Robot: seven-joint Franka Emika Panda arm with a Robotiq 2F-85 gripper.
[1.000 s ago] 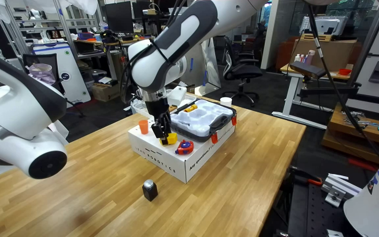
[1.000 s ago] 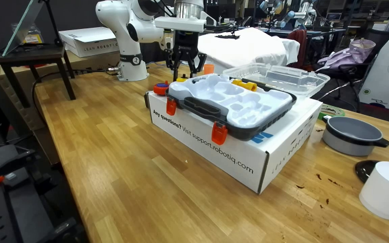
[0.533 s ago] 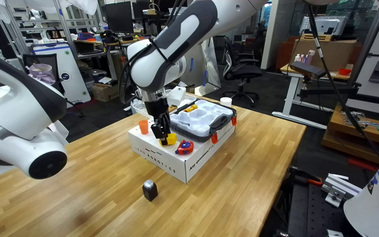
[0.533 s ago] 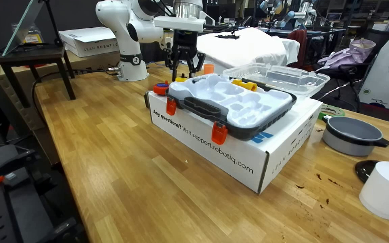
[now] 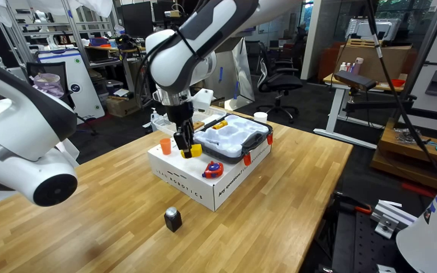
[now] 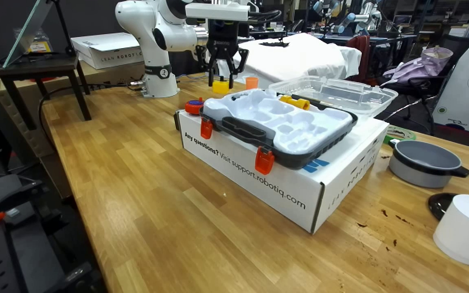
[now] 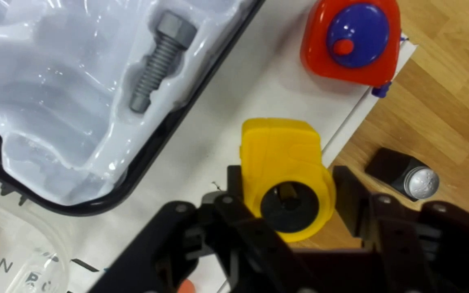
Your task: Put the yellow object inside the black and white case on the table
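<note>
Yellow object (image 7: 281, 151) has risen, clasped in the hand (image 6: 220, 84).

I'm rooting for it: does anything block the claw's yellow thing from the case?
Nothing visible does. The gripper holds the yellow object near the black and white case; only the case's dark rim likely needs clearing.

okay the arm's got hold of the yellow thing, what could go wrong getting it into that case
The yellow object is gripped toward its rounded end, so it might twist or slip in the end effector. Carried too low, it may clip the edge of the case. The hollows are shaped, so it could sit tilted or land on the grey bolt lying in one.
</note>
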